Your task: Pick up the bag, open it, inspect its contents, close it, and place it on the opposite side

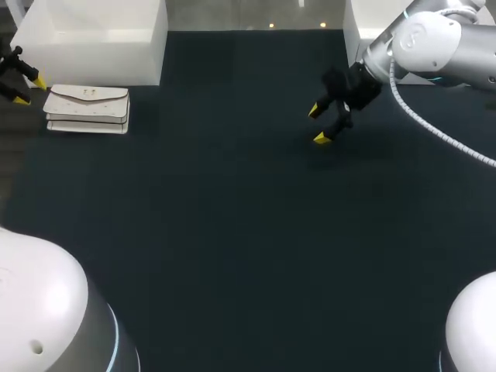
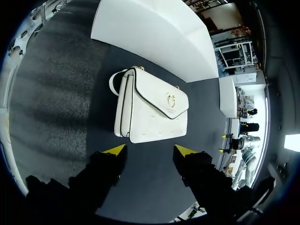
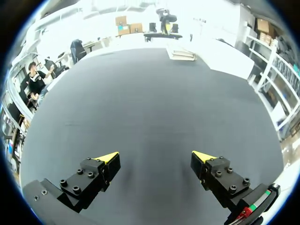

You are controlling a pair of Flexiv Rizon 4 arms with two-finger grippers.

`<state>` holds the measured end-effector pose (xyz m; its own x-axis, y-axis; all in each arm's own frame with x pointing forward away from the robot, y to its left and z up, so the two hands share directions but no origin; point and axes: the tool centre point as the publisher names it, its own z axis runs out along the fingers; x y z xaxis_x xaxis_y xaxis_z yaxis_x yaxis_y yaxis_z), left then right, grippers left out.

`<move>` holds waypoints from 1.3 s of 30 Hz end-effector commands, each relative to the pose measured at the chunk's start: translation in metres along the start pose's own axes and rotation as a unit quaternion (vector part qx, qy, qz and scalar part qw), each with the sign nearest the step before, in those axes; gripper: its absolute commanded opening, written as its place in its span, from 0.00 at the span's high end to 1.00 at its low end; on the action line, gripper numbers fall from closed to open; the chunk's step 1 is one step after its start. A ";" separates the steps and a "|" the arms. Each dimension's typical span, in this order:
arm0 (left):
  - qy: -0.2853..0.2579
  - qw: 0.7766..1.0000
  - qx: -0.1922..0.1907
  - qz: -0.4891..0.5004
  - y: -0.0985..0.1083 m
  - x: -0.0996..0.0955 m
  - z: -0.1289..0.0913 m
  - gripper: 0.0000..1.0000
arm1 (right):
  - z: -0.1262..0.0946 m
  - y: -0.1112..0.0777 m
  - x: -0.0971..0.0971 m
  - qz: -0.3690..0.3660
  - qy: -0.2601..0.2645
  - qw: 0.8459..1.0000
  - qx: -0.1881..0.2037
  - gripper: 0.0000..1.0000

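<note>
Two white blocks are standing along the far edge of the dark tabletop (image 1: 232, 232): one block (image 1: 93, 39) at 11 o'clock in the head view and a second block (image 1: 372, 19) at 1 o'clock. One white bag (image 1: 87, 108) is sitting at 10 o'clock, just in front of the 11 o'clock block, with its flap down and a gold clasp on the flap.

The left tool (image 1: 29, 91) is hovering just beside the bag, at the bag's 9 o'clock, with its two fingers standing apart and holding nothing. In the left wrist view the bag (image 2: 152, 110) is lying straight ahead of that tool (image 2: 150, 150), with a strip of tabletop showing between the yellow tips and the bag, and the block (image 2: 154, 33) rising behind it.

The right tool (image 1: 318, 124) is hanging over the tabletop at 1 o'clock, well apart from the bag, its fingers also spread and gripping nothing (image 3: 154, 157).
</note>
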<state>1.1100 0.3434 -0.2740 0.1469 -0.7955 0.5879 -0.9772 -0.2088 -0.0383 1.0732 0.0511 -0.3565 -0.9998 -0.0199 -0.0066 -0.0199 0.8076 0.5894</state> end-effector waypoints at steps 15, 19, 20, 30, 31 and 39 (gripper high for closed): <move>0.059 0.998 -0.028 -0.005 -0.032 -0.029 0.017 0.43 | 0.000 0.000 -0.001 0.000 0.002 1.000 0.000 0.00; 0.080 0.997 -0.022 0.001 -0.035 -0.032 0.019 0.35 | 0.000 0.000 -0.001 0.000 0.002 1.000 0.000 0.00; 0.085 0.996 -0.022 0.003 -0.036 -0.033 0.020 0.30 | 0.000 0.000 -0.001 0.000 0.002 1.000 0.000 0.00; 0.111 0.993 -0.027 0.008 -0.048 -0.034 0.030 0.30 | 0.000 0.000 -0.001 0.000 0.002 1.000 0.000 0.00; 0.112 0.993 -0.028 0.009 -0.050 -0.032 0.031 0.31 | 0.000 0.000 -0.001 0.000 0.002 1.000 0.000 0.00; 0.114 0.993 -0.039 0.013 -0.056 -0.027 0.041 0.45 | 0.000 0.000 -0.001 0.000 0.002 1.000 0.000 0.00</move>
<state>1.1565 0.3486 -0.3156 0.1021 -0.6901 0.7164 -0.9220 -0.3360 -0.1923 1.0731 0.0510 -0.3565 -0.9998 -0.0198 -0.0066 -0.0198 0.8076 0.5893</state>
